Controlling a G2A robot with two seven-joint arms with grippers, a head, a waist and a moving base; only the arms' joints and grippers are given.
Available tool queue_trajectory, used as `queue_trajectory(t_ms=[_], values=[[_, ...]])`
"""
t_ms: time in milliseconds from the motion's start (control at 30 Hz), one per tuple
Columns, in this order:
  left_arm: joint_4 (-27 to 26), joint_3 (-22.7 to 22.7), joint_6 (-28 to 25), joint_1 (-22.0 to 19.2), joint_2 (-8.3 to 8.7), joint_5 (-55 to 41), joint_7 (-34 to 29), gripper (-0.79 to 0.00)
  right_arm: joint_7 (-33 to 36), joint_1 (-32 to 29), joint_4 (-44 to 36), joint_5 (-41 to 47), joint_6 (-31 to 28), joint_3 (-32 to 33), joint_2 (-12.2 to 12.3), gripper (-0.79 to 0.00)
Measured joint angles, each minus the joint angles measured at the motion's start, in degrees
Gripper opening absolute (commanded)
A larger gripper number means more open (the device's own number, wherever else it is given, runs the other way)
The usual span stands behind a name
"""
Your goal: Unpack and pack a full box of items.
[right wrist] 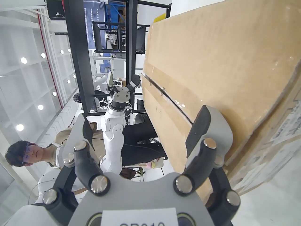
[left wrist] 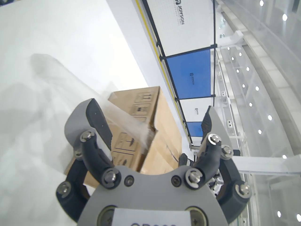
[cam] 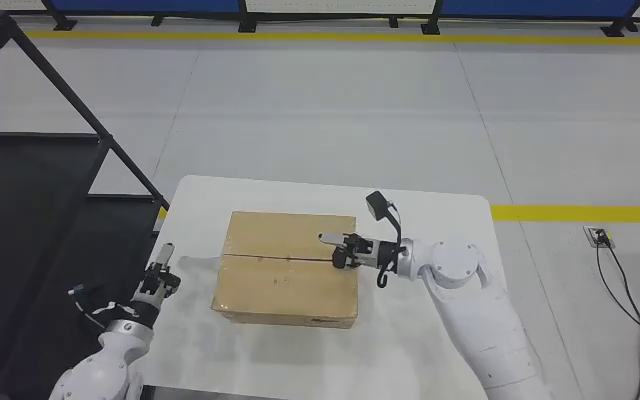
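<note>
The right tool [cam: 334, 250], wide open and empty, is being held at the right end of the closed box [cam: 285, 285] on the desk [cam: 420, 340], its flap seam [cam: 280, 257] running leftward; the left tool [cam: 160, 267], open too, is being held farther off.

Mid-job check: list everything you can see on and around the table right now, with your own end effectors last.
cardboard box: one, brown, middle of the table, flaps shut, seam across its top.
translucent strip: one, whitish, running off the box's left end; I cannot tell what it is.
table: one, white, under the box.
frame: one, black, beside the table's left side.
floor lines: two, yellow, one level with the table's far edge, one along the far barriers.
left end effector: one, grey and black, open, at the table's left edge, apart from the box.
right end effector: one, grey and black, open, over the box's top at the seam's right end.
</note>
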Motion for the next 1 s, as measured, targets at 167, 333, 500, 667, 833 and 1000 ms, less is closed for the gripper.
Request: queue_trajectory(t_ms=[167,333,500,667,833,1000], values=[[4.53,0.29,3.18,-1.4,-0.23,-3.31,-1.67,0.0,-0.59,0.18,-0.19,-0.47,-0.77,-1.4,0.07,0.0],[8.96,1.9,2.96,-4.62,-0.43,-5.59,-4.89,0.0,-1.1,0.24,-0.39,-0.53,-1.07,-2.1,0.24,0.0],[13.73,3.91,3.87,-9.17,-0.88,-9.47,-6.2,0.0,-1.52,-0.41,-1.34,-0.63,-1.41,-2.16,0.57,0.0],[18.24,6.39,4.11,-13.73,-1.43,-13.46,-7.84,0.0,-1.88,-1.31,-2.73,-0.56,-1.35,-1.83,1.0,0.0],[23.81,9.16,3.39,-18.0,-1.71,-13.61,-11.21,0.0,-2.13,-1.78,-3.75,-0.6,-1.0,-1.78,1.35,0.0],[27.18,10.24,2.16,-20.84,-2.21,-16.49,-11.22,0.0,-2.49,-1.68,-3.89,-0.51,-0.63,-2.17,1.55,0.0]])
